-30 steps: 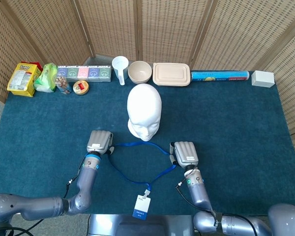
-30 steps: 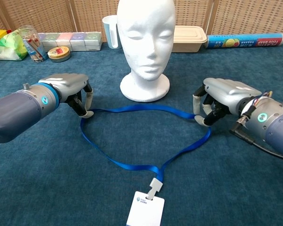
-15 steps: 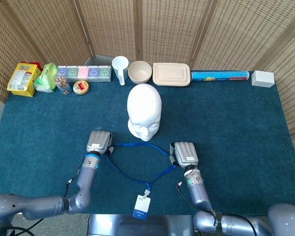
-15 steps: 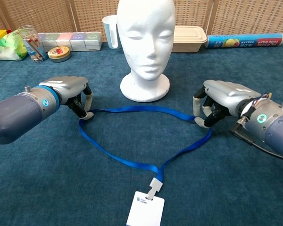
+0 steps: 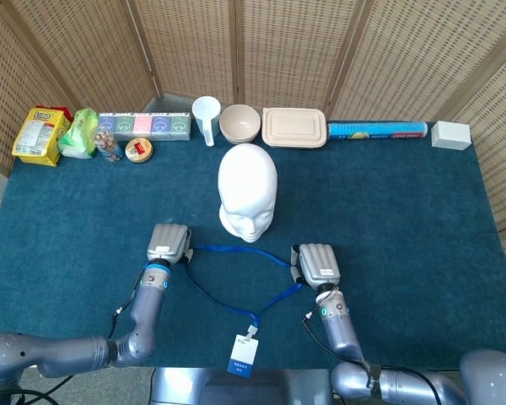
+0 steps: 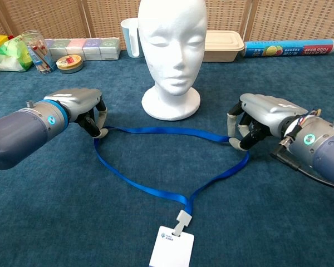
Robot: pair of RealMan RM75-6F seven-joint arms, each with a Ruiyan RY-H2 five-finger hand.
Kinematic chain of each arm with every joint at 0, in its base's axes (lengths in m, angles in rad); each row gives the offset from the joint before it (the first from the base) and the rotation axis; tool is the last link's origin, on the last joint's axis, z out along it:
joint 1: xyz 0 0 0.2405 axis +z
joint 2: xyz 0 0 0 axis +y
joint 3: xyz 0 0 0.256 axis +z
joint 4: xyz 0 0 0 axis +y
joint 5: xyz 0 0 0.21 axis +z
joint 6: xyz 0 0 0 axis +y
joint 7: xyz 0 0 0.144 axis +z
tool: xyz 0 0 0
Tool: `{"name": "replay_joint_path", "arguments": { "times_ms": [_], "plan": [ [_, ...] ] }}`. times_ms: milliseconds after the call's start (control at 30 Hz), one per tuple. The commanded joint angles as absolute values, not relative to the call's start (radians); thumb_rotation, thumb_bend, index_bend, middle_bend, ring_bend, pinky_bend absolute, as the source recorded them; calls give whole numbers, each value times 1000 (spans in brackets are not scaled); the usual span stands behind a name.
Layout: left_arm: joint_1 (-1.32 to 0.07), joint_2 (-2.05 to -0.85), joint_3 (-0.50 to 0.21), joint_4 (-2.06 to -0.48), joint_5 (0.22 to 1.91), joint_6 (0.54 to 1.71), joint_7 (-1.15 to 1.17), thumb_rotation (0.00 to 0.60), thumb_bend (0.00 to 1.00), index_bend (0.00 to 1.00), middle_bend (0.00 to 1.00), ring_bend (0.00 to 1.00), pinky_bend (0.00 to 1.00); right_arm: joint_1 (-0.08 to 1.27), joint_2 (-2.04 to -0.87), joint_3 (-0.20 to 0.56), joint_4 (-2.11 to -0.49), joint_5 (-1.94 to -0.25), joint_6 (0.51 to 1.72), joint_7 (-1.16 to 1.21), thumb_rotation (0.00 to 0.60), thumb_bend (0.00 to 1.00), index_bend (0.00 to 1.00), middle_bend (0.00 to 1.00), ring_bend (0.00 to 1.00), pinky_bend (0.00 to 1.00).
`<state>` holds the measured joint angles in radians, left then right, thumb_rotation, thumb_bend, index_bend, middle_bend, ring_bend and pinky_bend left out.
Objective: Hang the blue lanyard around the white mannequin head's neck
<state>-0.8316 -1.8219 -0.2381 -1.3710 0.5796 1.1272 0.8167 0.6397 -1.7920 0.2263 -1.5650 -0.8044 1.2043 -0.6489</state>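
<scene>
One blue ribbon lanyard (image 6: 156, 167) spread flat in a wide loop on the dark teal carpeted tabletop (image 5: 422, 219), low in the centre of both views, its white card badge (image 6: 171, 248) at the bottom edge of the chest view. Pulled nearly straight along its upper run, just in front of the white foam mannequin head (image 6: 172, 53), which stands upright at frame centre, neck bare. Left end of the loop pinched under the curled fingers of the left hand (image 6: 80, 108), at middle left; right end pinched likewise by the right hand (image 6: 256, 119), at middle right. Both hands low on the cloth, knuckles up. Lined along the top of the head view: a yellow snack bag (image 5: 40, 135), a white cup (image 5: 207, 118), a beige bowl (image 5: 240, 123), a beige lidded box (image 5: 294, 127), a blue foil roll (image 5: 377, 131).
</scene>
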Motion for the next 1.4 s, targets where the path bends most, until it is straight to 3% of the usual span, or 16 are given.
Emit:
{"name": "replay_joint_path", "arguments": {
  "times_ms": [33, 600, 1000, 1400],
  "plan": [
    [-829, -1818, -239, -1373, 583, 1129, 812, 550, 404, 687, 1000, 1000, 1000, 639, -1791, 227, -1568, -808, 1207, -646, 596, 476, 603, 815, 1000, 1000],
    [-783, -1740, -234, -1476, 724, 1194, 718, 553, 403, 687, 1000, 1000, 1000, 611, -1746, 234, -1642, -858, 1246, -594, 596, 477, 607, 820, 1000, 1000],
    [-717, -1638, -224, -1649, 869, 1295, 644, 553, 404, 686, 1000, 1000, 1000, 569, -1662, 234, -1786, -965, 1315, -539, 597, 477, 610, 825, 1000, 1000],
    [-678, -1508, -263, -1844, 979, 1365, 598, 555, 404, 687, 1000, 1000, 1000, 552, -1562, 271, -1964, -1067, 1356, -499, 596, 477, 618, 829, 1000, 1000]
  ]
}}
